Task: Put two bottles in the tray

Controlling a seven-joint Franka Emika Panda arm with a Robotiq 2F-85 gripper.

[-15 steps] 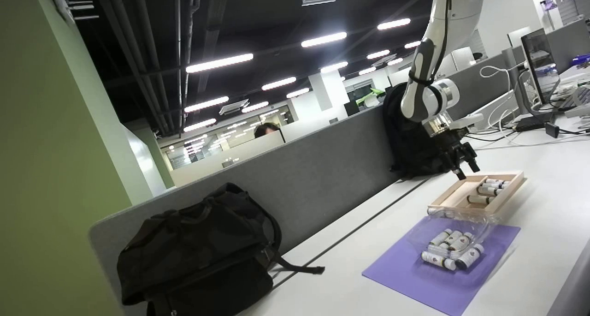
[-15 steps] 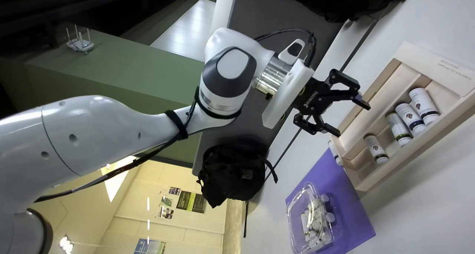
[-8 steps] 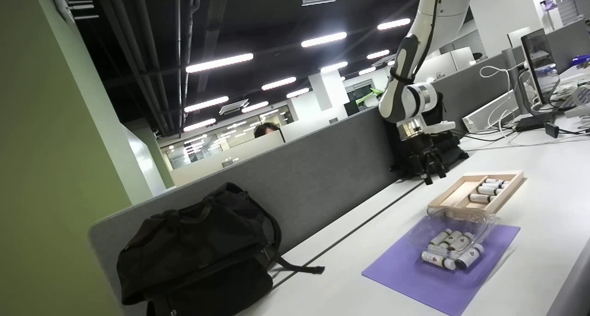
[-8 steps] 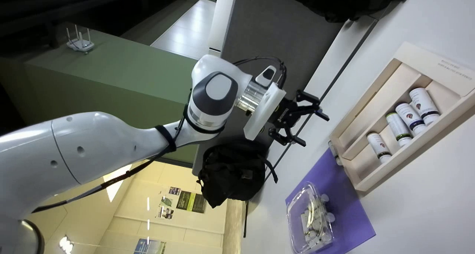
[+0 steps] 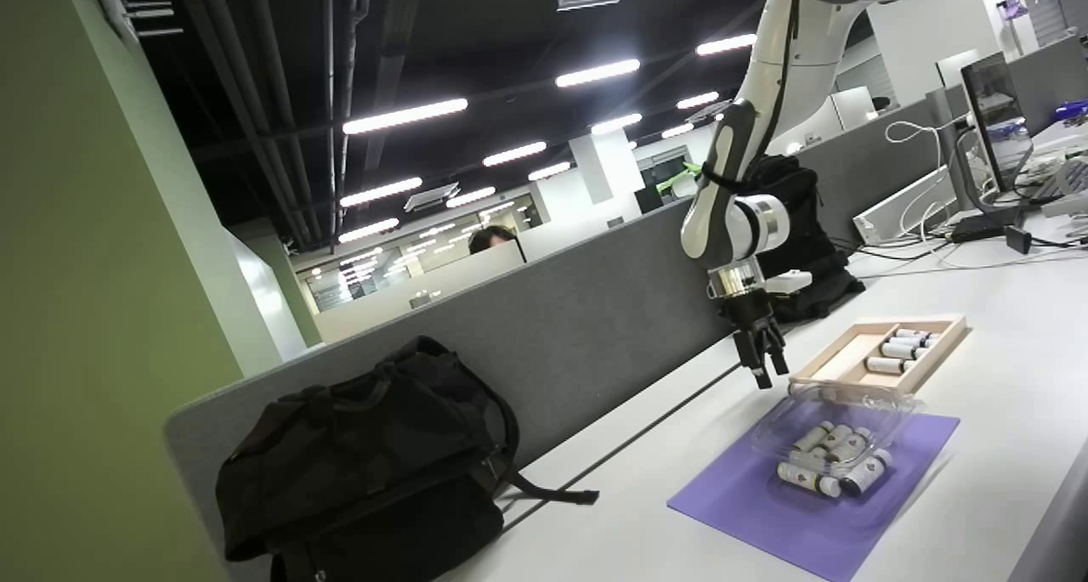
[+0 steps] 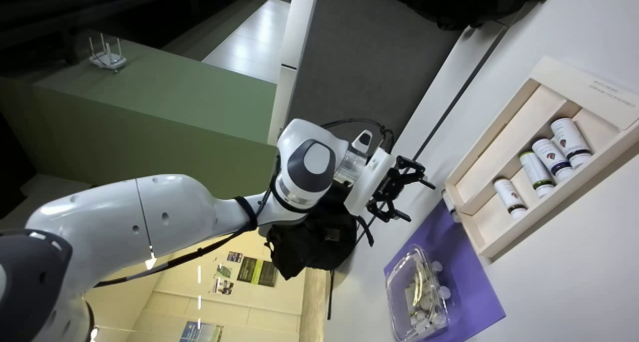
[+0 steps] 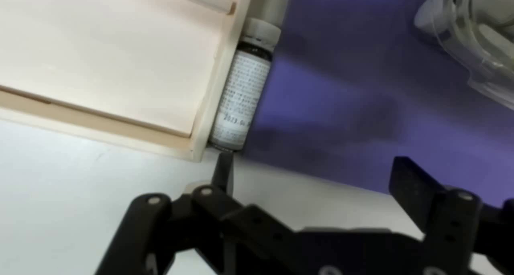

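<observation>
The light-wood tray (image 5: 852, 363) shows in both exterior views (image 6: 499, 150); several small whitish bottles (image 6: 550, 156) lie in its divided side. Its bare wide compartment fills the upper left of the wrist view (image 7: 120, 58). One bottle (image 7: 244, 96) lies outside, along the tray's end wall, at the edge of the purple mat. More bottles (image 5: 850, 446) lie in a transparent container, and two lie beside it. My gripper (image 5: 772, 376) is open and empty above the table, near the tray's corner. In the wrist view, the fingers (image 7: 313, 162) are wide apart; the left fingertip appears near the loose bottle's base.
The transparent container (image 6: 392, 294) stands on the purple mat (image 5: 739, 493), which adjoins the tray's end. A grey partition (image 5: 595, 310) runs along the table's back. A black backpack (image 5: 799, 225) stands behind the arm, and another (image 5: 365, 454) lies farther along.
My open gripper has moved away from above the tray, then lower and toward the mat end. One bottle in the tray has shifted slightly. The other bottles have not visibly moved.
</observation>
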